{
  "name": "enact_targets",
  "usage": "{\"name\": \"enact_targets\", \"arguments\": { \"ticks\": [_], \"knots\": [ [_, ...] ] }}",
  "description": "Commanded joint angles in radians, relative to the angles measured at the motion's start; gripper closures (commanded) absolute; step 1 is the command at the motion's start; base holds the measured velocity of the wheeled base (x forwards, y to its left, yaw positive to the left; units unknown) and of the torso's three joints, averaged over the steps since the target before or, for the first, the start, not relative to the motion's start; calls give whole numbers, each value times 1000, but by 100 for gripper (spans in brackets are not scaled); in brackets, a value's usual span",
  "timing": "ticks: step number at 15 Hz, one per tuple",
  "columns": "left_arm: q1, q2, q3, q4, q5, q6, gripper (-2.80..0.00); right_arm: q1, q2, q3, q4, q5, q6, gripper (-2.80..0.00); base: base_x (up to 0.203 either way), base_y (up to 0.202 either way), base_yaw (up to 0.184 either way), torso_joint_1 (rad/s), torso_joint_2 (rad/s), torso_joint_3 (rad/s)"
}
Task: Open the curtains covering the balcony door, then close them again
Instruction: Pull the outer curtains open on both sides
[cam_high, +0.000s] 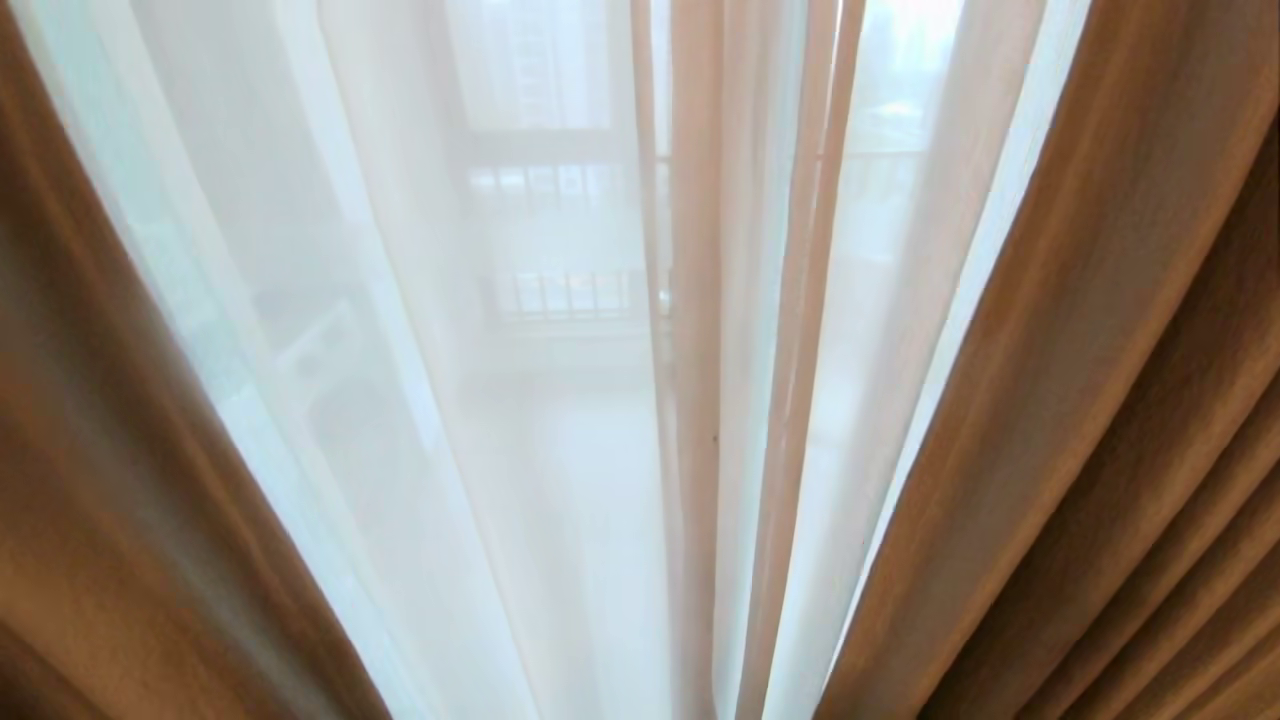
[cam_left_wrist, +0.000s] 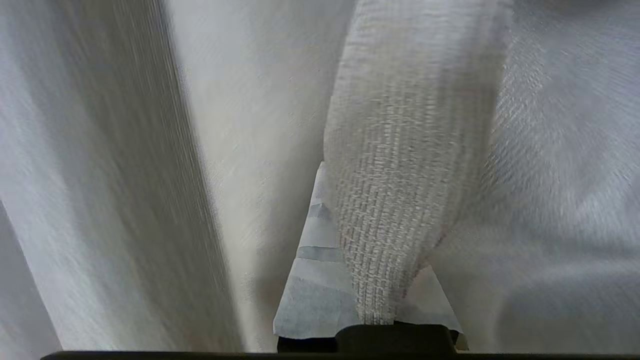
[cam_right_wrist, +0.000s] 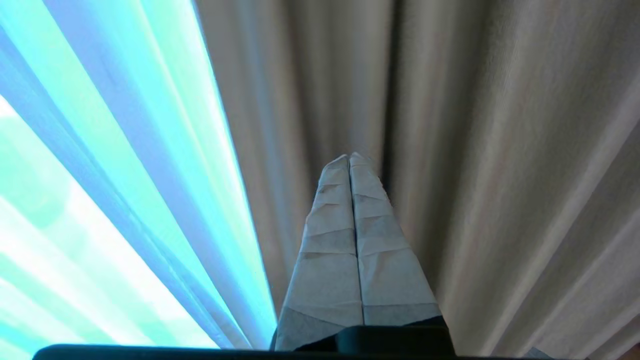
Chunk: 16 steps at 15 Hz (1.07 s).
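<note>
Drapes: two, one at each edge
Sheers: between the drapes, covering the glass
Left gripper: clamped on one woven drape fold
Right gripper: fingers pressed together, holding nothing, drape beyond its tips

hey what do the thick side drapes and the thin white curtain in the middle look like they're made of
The thick drapes look like heavy opaque woven cloth, matte: the fold pinched in the left gripper shows a coarse grid of threads. The sheers look like fine, light voile or similar: the railing outside shows through them. Exact fibre cannot be told.
</note>
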Motion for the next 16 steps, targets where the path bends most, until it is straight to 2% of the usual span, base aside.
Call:
{"name": "enact_targets", "arguments": {
  "ticks": [1,5,6,12,16],
  "knots": [
    [-36,-130,137,-9,-2,-1,0,0,1,0,0,0,0,0,0,0,0,0,0,0],
    [-64,-212,242,-25,-1,4,0,0,0,0,0,0,0,0,0,0,0,0,0,0],
    [-68,-229,263,-26,-1,4,-280,0,0,0,0,0,0,0,0,0,0,0,0,0],
    [-75,-397,462,-23,6,5,-280,0,2,0,0,0,0,0,0,0,0,0,0,0],
    [-75,-579,666,-13,55,3,-280,0,2,0,0,0,0,0,0,0,0,0,0,0]
  ]
}}
